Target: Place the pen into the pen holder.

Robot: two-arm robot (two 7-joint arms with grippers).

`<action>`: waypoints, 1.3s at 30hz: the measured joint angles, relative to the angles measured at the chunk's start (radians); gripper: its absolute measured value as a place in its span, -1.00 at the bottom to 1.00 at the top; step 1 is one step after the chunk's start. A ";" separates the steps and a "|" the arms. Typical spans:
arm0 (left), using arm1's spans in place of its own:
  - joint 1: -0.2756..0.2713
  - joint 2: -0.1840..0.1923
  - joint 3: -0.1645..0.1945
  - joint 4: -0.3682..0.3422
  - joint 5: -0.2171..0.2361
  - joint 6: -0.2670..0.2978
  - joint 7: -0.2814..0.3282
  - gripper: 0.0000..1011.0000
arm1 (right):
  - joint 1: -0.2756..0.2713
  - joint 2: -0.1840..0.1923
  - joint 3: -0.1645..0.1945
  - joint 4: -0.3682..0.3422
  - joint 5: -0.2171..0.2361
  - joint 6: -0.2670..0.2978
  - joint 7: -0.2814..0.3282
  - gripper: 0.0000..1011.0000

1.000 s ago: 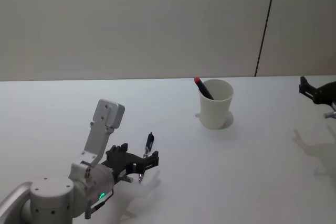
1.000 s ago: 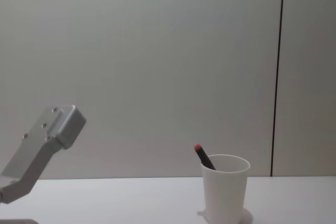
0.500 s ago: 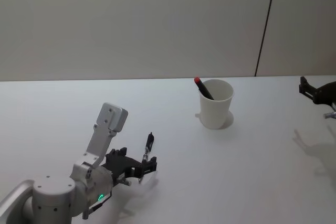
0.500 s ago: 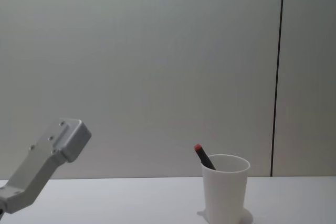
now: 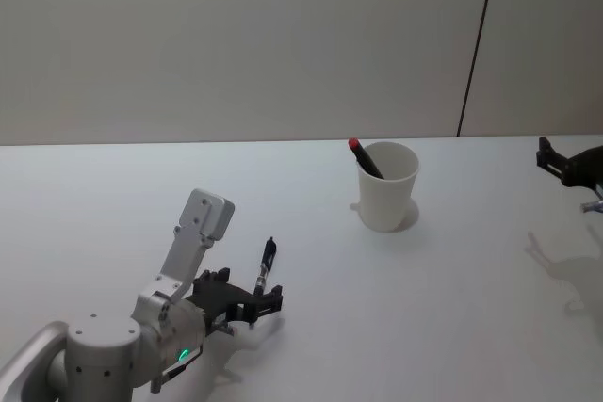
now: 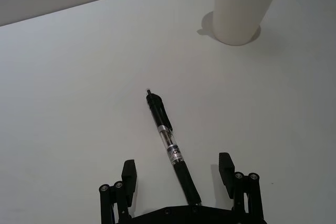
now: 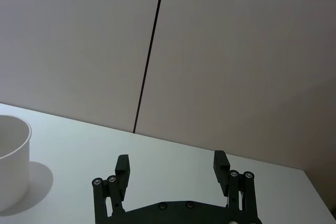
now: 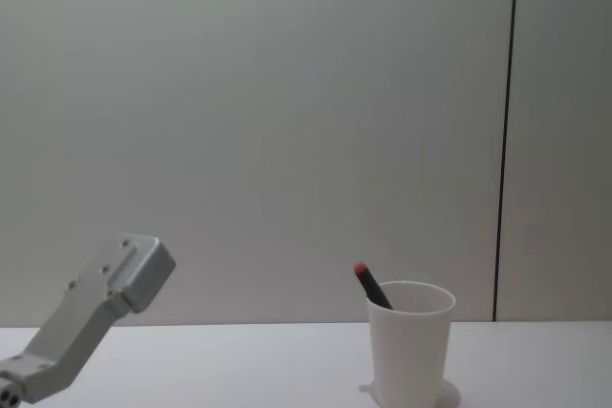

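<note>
The red-capped pen stands tilted in the pen holder, right of centre on the bench. At lower left, the released left hand straddles a second pen. The right hand, at the right edge, is released.

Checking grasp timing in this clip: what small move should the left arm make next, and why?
Probably close the left tool on the black click pen. The pen lies flat on the table with its grip end between the open fingers, clip end toward the white paper cup, which already holds a red-capped pen. The right tool sits open far right.
</note>
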 joint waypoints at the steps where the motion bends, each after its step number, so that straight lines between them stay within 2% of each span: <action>1: -0.003 -0.002 0.000 0.006 0.004 -0.001 -0.003 0.98 | 0.000 0.000 0.000 0.000 0.000 0.000 0.000 0.98; 12: -0.019 -0.014 0.001 0.043 0.021 -0.012 -0.023 0.97 | 0.000 0.000 0.000 0.000 0.000 0.000 0.000 0.98; 15: -0.022 -0.017 0.001 0.051 0.024 -0.016 -0.025 0.86 | 0.000 0.000 0.000 0.000 0.000 0.000 0.000 0.98; 16: -0.023 -0.018 0.001 0.052 0.025 -0.017 -0.026 0.77 | 0.000 0.000 0.000 0.000 0.000 0.000 0.000 0.98; 18: -0.024 -0.019 0.001 0.057 0.026 -0.020 -0.027 0.74 | 0.000 0.000 0.000 0.000 0.000 0.000 0.000 0.98; 20: -0.026 -0.021 0.001 0.061 0.027 -0.023 -0.027 0.57 | 0.000 0.000 0.000 0.000 0.000 0.000 0.000 0.98; 21: -0.026 -0.021 0.001 0.062 0.027 -0.023 -0.028 0.57 | 0.000 0.000 0.000 0.000 0.000 0.000 0.000 0.98; 24: -0.026 -0.024 0.000 0.067 0.027 -0.025 -0.028 0.34 | 0.000 0.000 0.000 0.000 0.000 0.000 0.000 0.98; 25: -0.026 -0.024 0.000 0.068 0.027 -0.025 -0.028 0.34 | 0.000 0.000 0.000 0.000 0.000 0.000 0.000 0.98; 29: -0.025 -0.025 0.000 0.071 0.025 -0.026 -0.027 0.05 | 0.000 0.000 0.000 0.000 0.000 0.000 0.000 0.98; 31: -0.023 -0.026 0.000 0.073 0.024 -0.026 -0.025 -0.02 | 0.000 0.000 0.000 0.000 0.000 0.000 0.000 0.98; 34: -0.020 -0.028 0.001 0.076 0.020 -0.026 -0.023 -0.27 | 0.000 0.000 0.000 0.000 0.000 0.000 0.000 0.98; 37: -0.018 -0.030 0.002 0.079 0.015 -0.029 -0.019 -0.42 | 0.000 0.000 0.000 0.000 0.000 0.000 0.000 0.98; 39: -0.016 -0.032 0.003 0.082 0.011 -0.032 -0.016 -0.62 | 0.000 0.000 0.000 0.000 0.000 0.000 0.000 0.98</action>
